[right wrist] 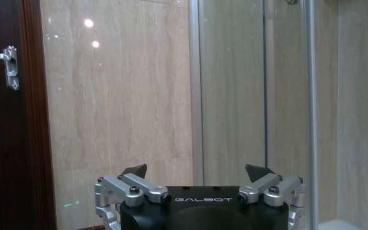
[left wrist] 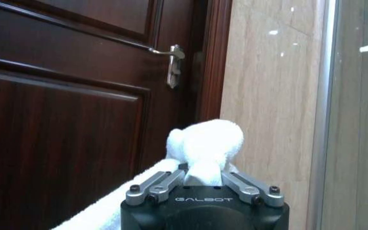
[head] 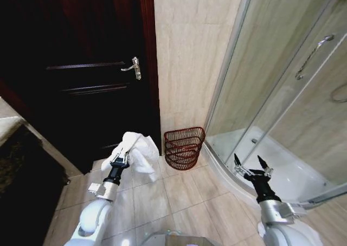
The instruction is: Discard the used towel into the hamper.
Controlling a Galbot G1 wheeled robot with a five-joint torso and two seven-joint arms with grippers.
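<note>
Left claw [head: 121, 160] pinches one white towel [head: 140, 151], held above the floor tiles [head: 179, 194] before the dark door [head: 81, 67]. Your right claw [head: 249, 163] hangs spread by the shower tray [head: 282, 175]. One hamper [head: 184, 147] stands against the wall; its contents you cannot tell.

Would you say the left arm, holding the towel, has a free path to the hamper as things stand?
Probably yes. The left gripper, jaws shut on the white towel, is raised just left of the wire hamper, whose open top faces up with bare floor tiles between them.
</note>
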